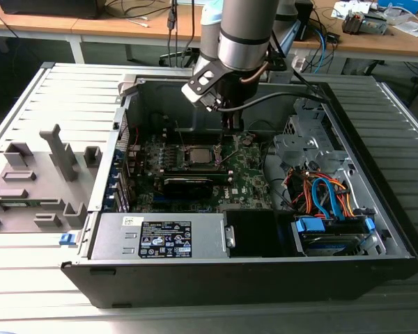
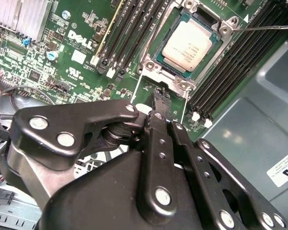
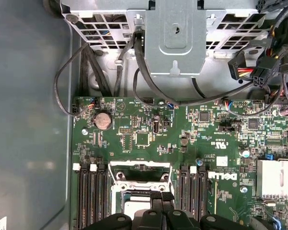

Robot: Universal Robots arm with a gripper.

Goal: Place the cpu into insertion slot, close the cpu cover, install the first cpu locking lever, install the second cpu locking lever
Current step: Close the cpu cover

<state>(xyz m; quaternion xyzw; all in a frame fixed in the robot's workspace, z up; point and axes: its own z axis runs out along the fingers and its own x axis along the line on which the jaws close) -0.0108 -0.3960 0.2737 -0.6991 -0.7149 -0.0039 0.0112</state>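
Exterior view, then wrist views: first step done, three left

Exterior view: the black two-finger gripper [image 1: 229, 126] hangs over the green motherboard [image 1: 247, 177] inside the open black computer case [image 1: 265, 278]. It is near the small flat square cpu with its pale silver-grey metal top [image 1: 197, 155].

Second wrist view: the cpu [image 2: 187, 40] lies flat in the metal-cornered insertion slot [image 2: 152, 63]. The gripper [image 2: 159, 95] is close by but apart from it, its fingers drawn together on nothing. A thin wire locking lever [image 2: 264, 27] looks unlatched.

First wrist view: the thin silver-grey metal frame of the cpu cover [image 3: 140, 164] seems to stand raised beyond the slot, with green board showing through its opening. The gripper [image 3: 162, 197] hovers above. On that reading, placing is done, while the cover and both levers remain.
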